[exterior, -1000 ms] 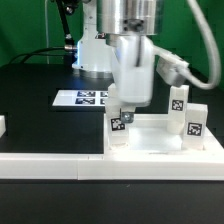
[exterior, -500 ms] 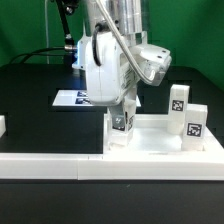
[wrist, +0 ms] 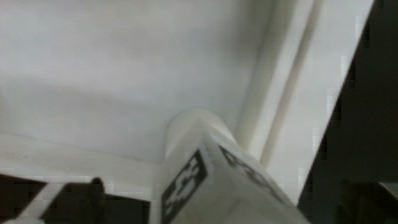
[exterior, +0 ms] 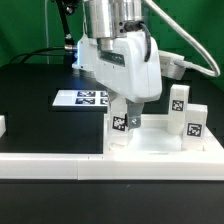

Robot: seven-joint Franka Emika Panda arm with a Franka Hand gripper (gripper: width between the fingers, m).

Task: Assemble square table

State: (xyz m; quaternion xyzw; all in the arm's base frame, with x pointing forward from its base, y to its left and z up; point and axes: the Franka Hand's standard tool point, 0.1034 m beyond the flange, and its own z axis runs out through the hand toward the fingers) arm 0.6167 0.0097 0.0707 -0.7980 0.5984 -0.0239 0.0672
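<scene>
The square table top (exterior: 160,143) is a white tray with a raised rim, lying towards the exterior view's right. One white tagged leg (exterior: 121,124) stands upright in its front corner on the exterior view's left. My gripper (exterior: 122,106) hangs straight above this leg, open, its fingers on either side of the leg's upper end. In the wrist view the leg (wrist: 205,165) rises between the jaws, with a gap to the dark finger (wrist: 63,200). Two more legs (exterior: 178,100) (exterior: 194,121) stand on the tray's far side, towards the exterior view's right.
The marker board (exterior: 80,98) lies flat behind the tray on the black table. A long white border rail (exterior: 50,166) runs along the front edge. A small white part (exterior: 2,125) shows at the exterior view's left edge.
The jaws have opened and let go of the front leg, which stays upright in the tray corner. The wrist has turned above it.
</scene>
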